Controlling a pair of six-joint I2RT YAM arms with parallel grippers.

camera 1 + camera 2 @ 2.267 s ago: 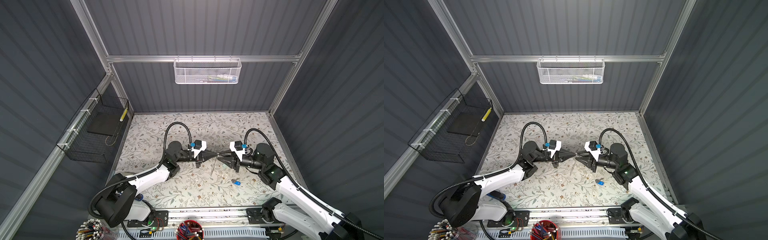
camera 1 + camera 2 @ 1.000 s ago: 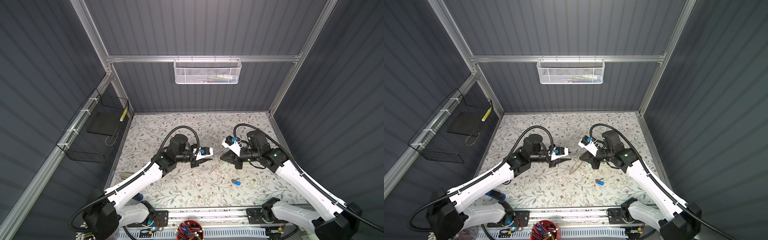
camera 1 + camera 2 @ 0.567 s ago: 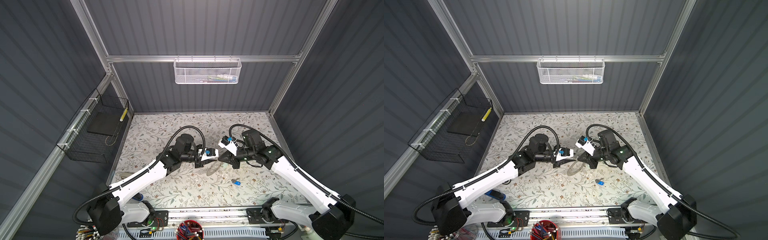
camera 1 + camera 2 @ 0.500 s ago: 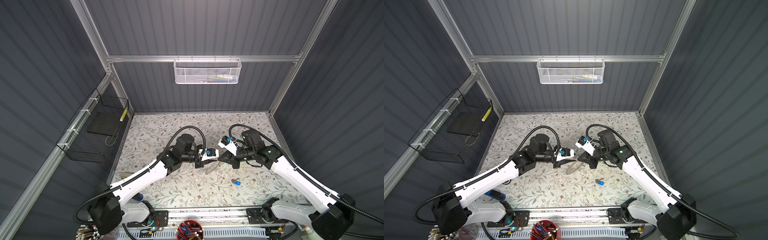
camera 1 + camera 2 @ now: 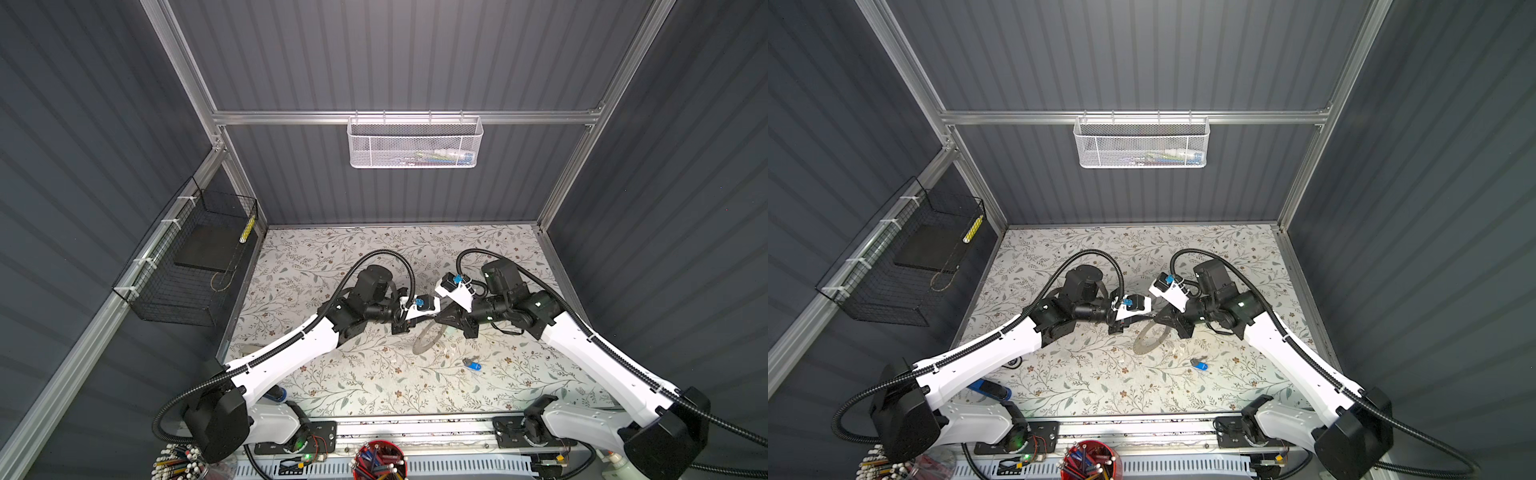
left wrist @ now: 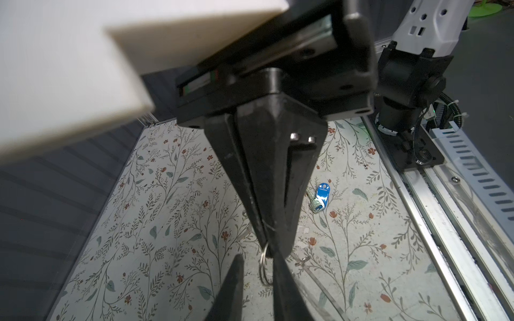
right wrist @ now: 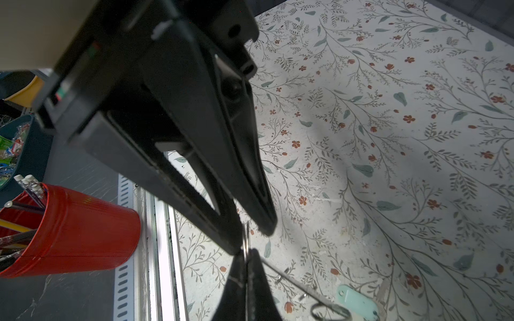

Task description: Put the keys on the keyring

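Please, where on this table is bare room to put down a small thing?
Bare: the back strip of the table, between the back wall, the left arm and the right arm; also the front middle, between the blue key and the front rail. Crowded: the centre, where the left claw and the right claw meet at the ring.

Soft overhead light falls evenly on the floral-patterned tabletop [image 5: 365, 386]; the dark ribbed walls [image 5: 83, 124] bow at both top views' edges. Close to the right wrist lens, the black left gripper [image 7: 251, 237] blurs.
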